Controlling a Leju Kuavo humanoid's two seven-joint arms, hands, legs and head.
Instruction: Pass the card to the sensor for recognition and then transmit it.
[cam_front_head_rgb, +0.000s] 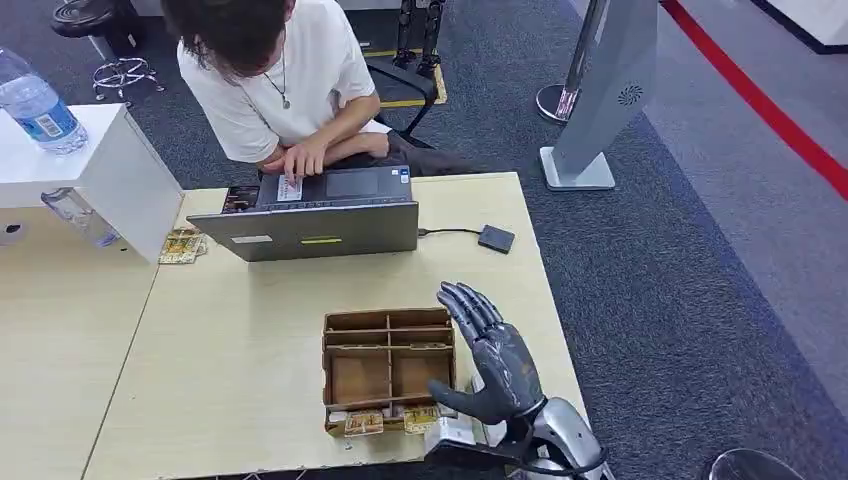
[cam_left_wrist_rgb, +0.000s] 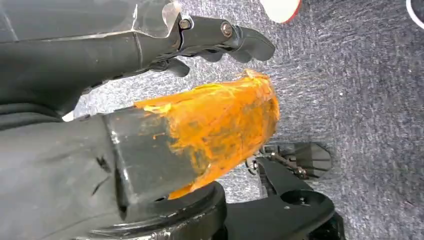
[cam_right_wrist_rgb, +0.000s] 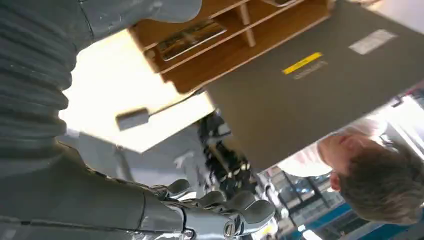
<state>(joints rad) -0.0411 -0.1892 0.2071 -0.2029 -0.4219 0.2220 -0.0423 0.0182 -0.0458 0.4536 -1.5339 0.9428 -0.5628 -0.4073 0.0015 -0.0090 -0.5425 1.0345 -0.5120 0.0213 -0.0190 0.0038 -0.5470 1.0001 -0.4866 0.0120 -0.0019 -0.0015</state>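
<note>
Head view: the right hand (cam_front_head_rgb: 492, 362) hangs over the table (cam_front_head_rgb: 250, 400) near its front right corner, just beside the right wall of the wooden box (cam_front_head_rgb: 388, 366), fingers apart and stretched forward, thumb reaching toward the box, nothing held. The box is split into compartments: four shallow ones in two rows along the far side and two larger ones in the middle, all bare as far as I can tell except the second shallow row, which holds cards. Other cards (cam_front_head_rgb: 364, 423) lie in the narrow front row, toward the table's front edge, with another at the thumb (cam_front_head_rgb: 421, 419). The step in hand looks like the pick, so the hand should drop its thumb and a finger onto one card only, pinch its edge and lift straight out of the slot without dragging the box. The sensor (cam_front_head_rgb: 496, 238), a small dark pad wired to the laptop (cam_front_head_rgb: 320, 215), sits near the far right edge; the card should go flat and close over it. A person (cam_front_head_rgb: 285, 80) sits behind the laptop, one hand on it. More cards lie at the table's left edge (cam_front_head_rgb: 182, 246).

Left wrist view: the left hand (cam_left_wrist_rgb: 220, 42) hangs over grey carpet, its dark fingers open and empty.

Right wrist view: the right hand's fingers (cam_right_wrist_rgb: 240, 207) spread apart and empty, with the box (cam_right_wrist_rgb: 225, 35), a card in one slot (cam_right_wrist_rgb: 190, 37), the laptop lid (cam_right_wrist_rgb: 310, 85) and the sensor (cam_right_wrist_rgb: 132, 119) beyond.
</note>
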